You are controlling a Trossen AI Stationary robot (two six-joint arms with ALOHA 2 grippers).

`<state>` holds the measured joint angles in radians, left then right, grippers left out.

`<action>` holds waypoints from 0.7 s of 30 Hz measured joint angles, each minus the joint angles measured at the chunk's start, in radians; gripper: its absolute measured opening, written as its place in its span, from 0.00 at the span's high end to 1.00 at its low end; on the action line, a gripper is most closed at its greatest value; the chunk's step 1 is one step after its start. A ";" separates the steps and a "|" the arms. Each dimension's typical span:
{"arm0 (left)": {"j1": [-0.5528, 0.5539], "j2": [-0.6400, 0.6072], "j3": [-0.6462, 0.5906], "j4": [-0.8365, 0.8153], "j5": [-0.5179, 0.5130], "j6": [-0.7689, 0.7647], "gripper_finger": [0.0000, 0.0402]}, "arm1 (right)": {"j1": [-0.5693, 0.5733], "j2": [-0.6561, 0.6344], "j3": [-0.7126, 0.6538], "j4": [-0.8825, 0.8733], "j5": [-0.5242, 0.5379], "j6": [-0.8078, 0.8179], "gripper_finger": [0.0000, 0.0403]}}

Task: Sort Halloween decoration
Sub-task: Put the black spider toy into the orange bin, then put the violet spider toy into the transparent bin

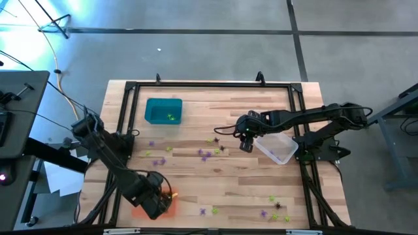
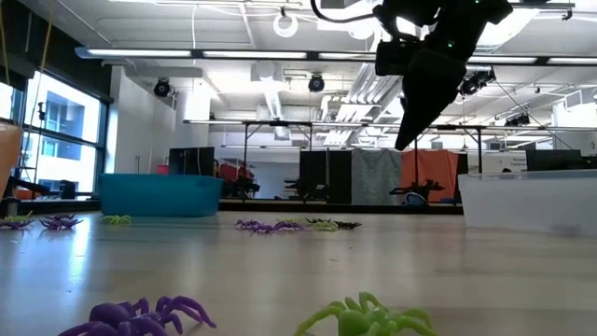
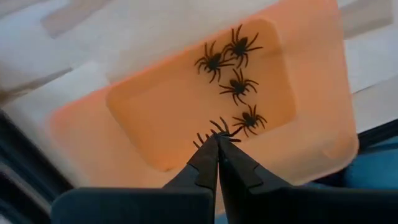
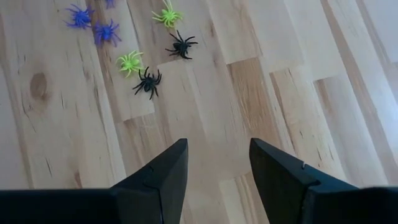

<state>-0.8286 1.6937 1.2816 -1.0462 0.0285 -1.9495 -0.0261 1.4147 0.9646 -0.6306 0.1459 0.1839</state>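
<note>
Small plastic spiders in purple, yellow-green and black lie scattered over the wooden table (image 1: 215, 189). One cluster (image 1: 209, 151) is mid-table and another (image 1: 274, 209) is near the front right. My left gripper (image 3: 217, 140) hangs above the orange tray (image 3: 155, 124), shut on a black spider (image 3: 217, 129). Several black spiders (image 3: 236, 87) lie on the tray's floor. My right gripper (image 4: 217, 155) stands open above bare wood beside the clear tray (image 1: 277, 147). Black spiders (image 4: 148, 82) and green spiders (image 4: 130, 62) lie ahead of it. My left gripper pinches the black spider at the very ends of its two fingers (image 3: 208, 155), which point straight down. Only the spider's legs (image 3: 214, 127) stick out past the tips; the body is hidden between them. The spider hangs clear above the orange tray's floor.
A teal tray (image 1: 163, 111) holding green spiders stands at the far left of the table. A black frame (image 1: 209, 83) runs around the tabletop. In the low view, a purple spider (image 2: 140, 315) and a green spider (image 2: 368, 319) lie close to the table's near edge.
</note>
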 joint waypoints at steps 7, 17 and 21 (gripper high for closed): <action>0.008 0.077 0.000 0.087 0.014 0.022 1.00 | 0.000 0.000 0.000 0.001 0.000 -0.030 0.58; 0.024 0.088 0.000 0.130 0.048 0.116 0.92 | 0.000 0.000 0.000 -0.001 0.000 -0.034 0.58; 0.059 0.085 0.000 0.127 0.063 0.216 0.86 | 0.000 0.000 0.000 -0.001 0.000 -0.029 0.58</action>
<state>-0.7700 1.7786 1.2816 -0.9195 0.0914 -1.7336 -0.0261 1.4151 0.9646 -0.6315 0.1459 0.1546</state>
